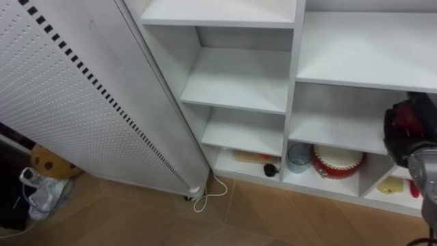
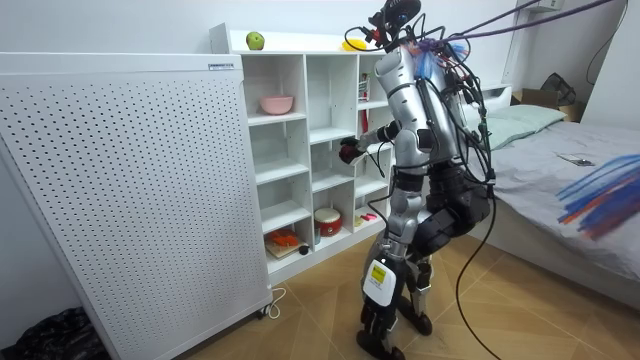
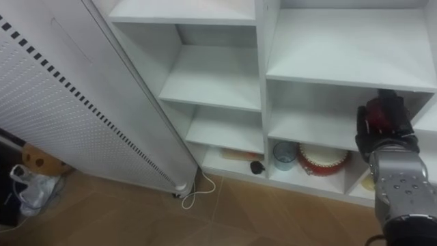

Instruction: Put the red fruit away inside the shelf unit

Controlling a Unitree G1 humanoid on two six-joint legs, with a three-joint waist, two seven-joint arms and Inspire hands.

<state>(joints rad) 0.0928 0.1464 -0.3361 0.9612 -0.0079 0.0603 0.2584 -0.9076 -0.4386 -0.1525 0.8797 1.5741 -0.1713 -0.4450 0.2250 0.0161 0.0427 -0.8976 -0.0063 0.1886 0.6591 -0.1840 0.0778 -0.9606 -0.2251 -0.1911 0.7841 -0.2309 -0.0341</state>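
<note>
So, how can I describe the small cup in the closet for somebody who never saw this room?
Look at the white shelf unit, bottom row, middle column. The cup stands upright there, just left of a wide red and white round drum. It is the small, see-through bluish one.

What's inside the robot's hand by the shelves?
The right hand is curled round something red, likely a fruit. Its dark fingers cover most of it, so its shape and kind cannot be seen.
</note>
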